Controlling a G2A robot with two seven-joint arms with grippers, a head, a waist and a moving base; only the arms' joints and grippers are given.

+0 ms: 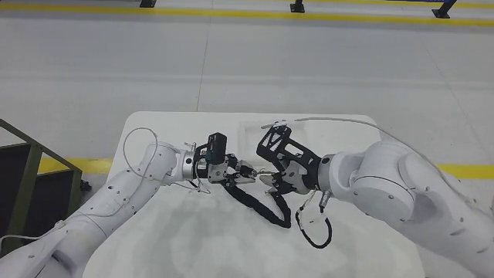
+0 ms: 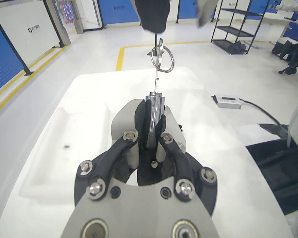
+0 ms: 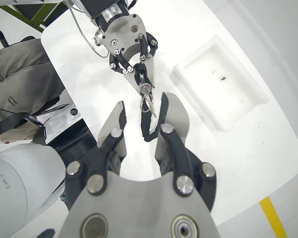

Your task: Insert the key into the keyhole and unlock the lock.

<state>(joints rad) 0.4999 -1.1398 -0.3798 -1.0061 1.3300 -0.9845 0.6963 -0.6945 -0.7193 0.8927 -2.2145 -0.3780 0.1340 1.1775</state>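
Pinches chrome lock (image 2: 155, 107) barrel in left end effector (image 2: 151, 115), above worktop (image 3: 238, 154); key (image 2: 157, 80) apparently seated in keyhole, ring (image 2: 162, 59) dangling. Holds right end effector (image 3: 142, 101) spread either side of key and ring, gripping nothing. Reads as small, light, rigid, slick metal; best pinched on flat key head, since ring may swing and black cable (image 3: 145, 127) is limp. Farther: foam tray (image 3: 208, 87), black rack (image 2: 241, 18), blue barriers.
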